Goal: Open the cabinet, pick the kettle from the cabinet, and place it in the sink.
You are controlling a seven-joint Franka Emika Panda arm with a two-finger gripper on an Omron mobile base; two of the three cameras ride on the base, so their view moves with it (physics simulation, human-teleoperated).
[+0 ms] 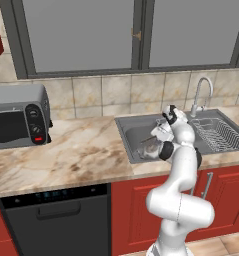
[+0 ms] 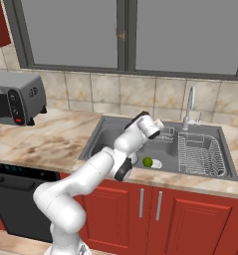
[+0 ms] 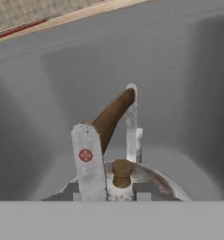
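Your gripper (image 1: 161, 131) is down over the left basin of the sink (image 1: 122, 131), and from the left base view you can see the kettle (image 1: 151, 148) just below it, hanging inside the basin near its front wall. In the right base view the arm bends over the counter edge and the hand sits above the same basin of the sink (image 2: 100, 130), but there the kettle is hidden behind the arm, so you cannot read it from that side. Look at the hand view: the kettle's (image 3: 132, 176) domed lid with its brown knob sits right at the bottom, and its brown arched handle rises up the middle of the frame with grey basin walls all round. The fingers are in view there, but whether they are clamped on that handle you cannot tell. You also have a small green fruit (image 2: 147, 162) lying on the basin floor near the front, the wire dish rack (image 2: 200, 152) in the right basin, and the faucet (image 2: 189, 107) behind it. A toaster oven (image 1: 18, 117) stands well apart on the marble counter (image 1: 81, 155) to the left.
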